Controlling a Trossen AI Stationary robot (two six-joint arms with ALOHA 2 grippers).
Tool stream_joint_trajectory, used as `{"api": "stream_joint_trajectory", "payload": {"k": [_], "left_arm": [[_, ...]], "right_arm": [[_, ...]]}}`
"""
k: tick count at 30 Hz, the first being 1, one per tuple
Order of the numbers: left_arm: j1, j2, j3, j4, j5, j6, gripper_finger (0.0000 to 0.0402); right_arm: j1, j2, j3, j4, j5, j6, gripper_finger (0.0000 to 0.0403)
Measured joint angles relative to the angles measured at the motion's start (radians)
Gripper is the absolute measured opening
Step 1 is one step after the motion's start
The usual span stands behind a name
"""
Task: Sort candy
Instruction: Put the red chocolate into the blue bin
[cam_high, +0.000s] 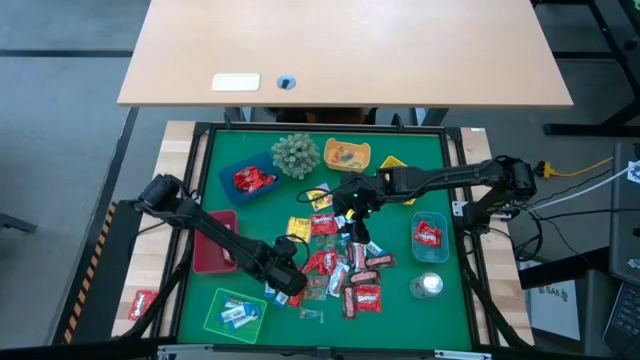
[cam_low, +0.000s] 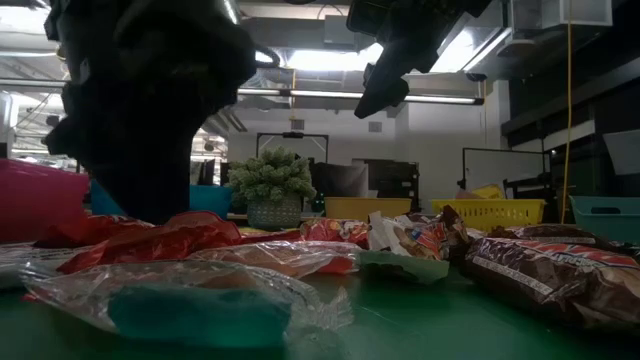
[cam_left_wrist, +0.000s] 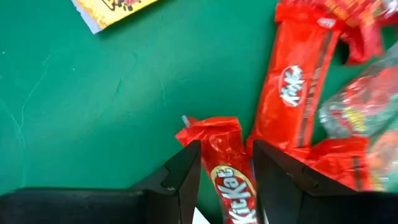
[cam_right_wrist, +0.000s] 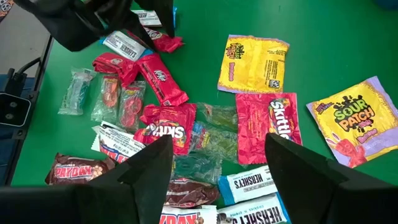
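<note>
Down at the near-left edge of the candy pile, the left gripper sits low on the green mat; its wrist view shows the two dark fingers standing on either side of a red KitKat bar, close to the wrapper's sides, though whether they press it I cannot tell; a second KitKat lies just beside it, tilted, and a yellow packet lies well apart at the frame's edge. Meanwhile the right gripper hangs above the far side of the pile with its fingers spread wide and nothing between them; below it lie a red Skittles pack, a yellow packet, a Sour Patch bag, Hershey's bars and a Payday bar. Around the pile stand a blue tray holding red sweets, a yellow tray, a red tray, a green tray with blue-white sweets, and a light-blue tray with red sweets; a spiky plant ball sits between the blue and yellow trays.
</note>
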Motion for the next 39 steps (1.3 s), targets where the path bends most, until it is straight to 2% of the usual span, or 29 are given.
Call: {"api": "stream_joint_trajectory", "payload": {"k": [9,20,25,33,39], "left_arm": [[-0.001,0.026,0.003,-0.001,-0.006,0.004,0.0123],[0.007,0.025,0.002,0.003,-0.027,0.010,0.0025],[0.027,0.006,-0.002,-0.004,-0.024,0.089,0.0004],[0.102,-0.099,-0.002,-0.027,-0.027,0.222,0.0002],[0.170,-0.228,-0.002,-0.096,-0.027,0.360,0.0001]], "right_arm": [[0.000,0.000,0.000,0.000,0.000,0.000,0.0253],[0.000,0.000,0.000,-0.006,-0.001,0.002,0.0253],[0.000,0.000,0.000,-0.007,-0.002,0.003,0.0253],[0.000,0.000,0.000,-0.022,-0.010,0.003,0.0253],[0.000,0.000,0.000,-0.119,-0.010,0.004,0.0253]]}}
